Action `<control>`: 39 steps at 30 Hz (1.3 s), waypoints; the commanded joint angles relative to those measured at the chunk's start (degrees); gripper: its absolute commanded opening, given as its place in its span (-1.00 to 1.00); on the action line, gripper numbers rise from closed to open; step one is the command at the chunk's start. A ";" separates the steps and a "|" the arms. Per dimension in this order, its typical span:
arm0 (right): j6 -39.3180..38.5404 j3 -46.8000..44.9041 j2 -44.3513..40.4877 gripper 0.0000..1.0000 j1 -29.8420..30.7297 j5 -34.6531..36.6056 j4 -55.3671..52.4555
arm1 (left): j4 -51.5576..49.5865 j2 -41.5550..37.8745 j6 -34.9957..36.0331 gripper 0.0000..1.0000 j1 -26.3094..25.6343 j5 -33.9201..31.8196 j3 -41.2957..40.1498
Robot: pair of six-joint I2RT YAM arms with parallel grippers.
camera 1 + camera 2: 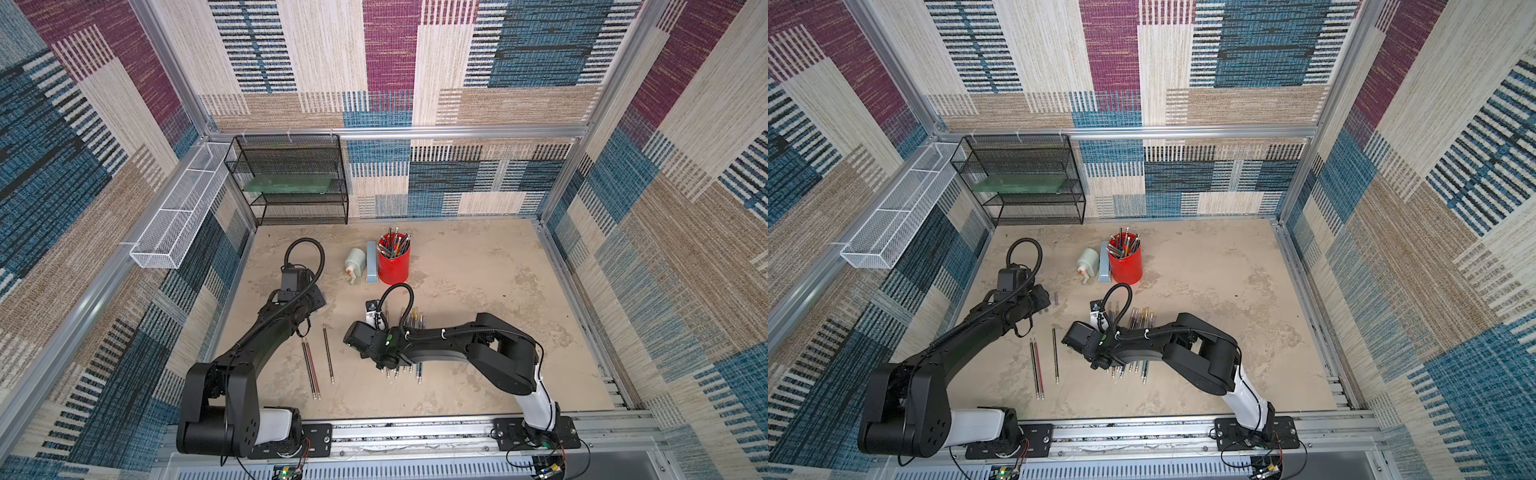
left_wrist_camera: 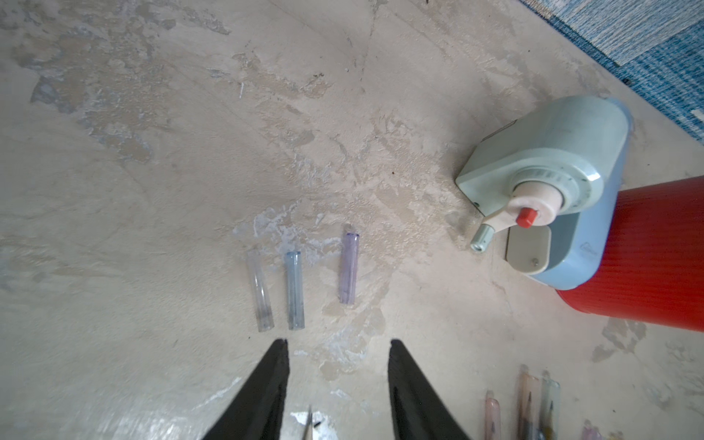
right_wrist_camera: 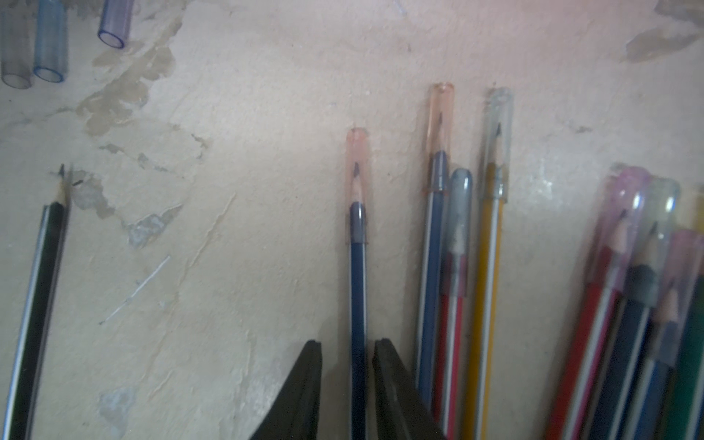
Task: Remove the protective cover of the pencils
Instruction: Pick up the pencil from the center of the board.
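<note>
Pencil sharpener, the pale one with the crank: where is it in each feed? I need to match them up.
Top view: pencil sharpener near the middle of the picture, just beside the red cup.
Top view: same spot, red cup beside it.
Left wrist: near the picture's edge, overlapping the red cup behind it.
Right wrist: not in it.
Shared landmark: the red cup, seen in every view but the right wrist.

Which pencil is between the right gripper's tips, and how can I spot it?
Start at the red cup; nearer the robot, capped pencils lie under the right arm. Between the tips of the right gripper lies a dark blue pencil. Unlike its neighbours, it lies alone, apart from the bunch, wearing a peach see-through cap.
</note>
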 commanded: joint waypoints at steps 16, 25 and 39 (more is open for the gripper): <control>1.69 -0.22 1.52 -0.68 0.83 -2.30 -1.85 | 6.12 -8.03 -0.45 0.06 0.12 -3.00 -6.68; 1.10 0.85 1.27 -0.79 0.69 -2.18 -1.07 | 10.66 -19.05 1.68 0.00 0.12 -1.50 -13.29; -2.51 -10.73 -10.73 -0.85 2.08 -4.58 14.94 | 5.32 -34.02 -10.60 0.17 0.12 21.65 -18.86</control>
